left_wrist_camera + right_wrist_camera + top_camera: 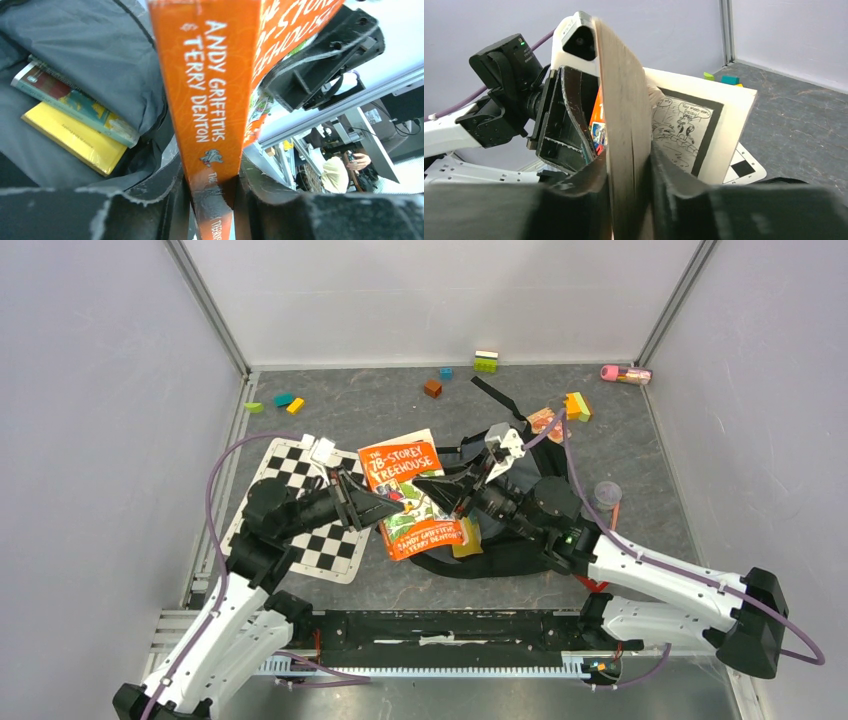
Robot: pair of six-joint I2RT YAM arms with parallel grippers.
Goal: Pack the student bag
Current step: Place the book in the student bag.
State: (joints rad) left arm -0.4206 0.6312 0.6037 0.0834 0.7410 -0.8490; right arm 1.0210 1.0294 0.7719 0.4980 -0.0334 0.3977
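Observation:
An orange paperback, the "78-Storey Treehouse" book, hangs tilted over the left side of the black student bag. My left gripper is shut on its orange spine, with both fingers pressed against the covers. My right gripper is opening at the opposite page edge, its jaws still around the pages. The bag lies open, and its grey lining shows in the left wrist view. Inside it lie a yellow book and a teal-edged book.
A checkered board lies under the left arm. Coloured blocks and a pink tube are scattered along the back. A small grey-lidded jar stands right of the bag. Grey walls close in on both sides.

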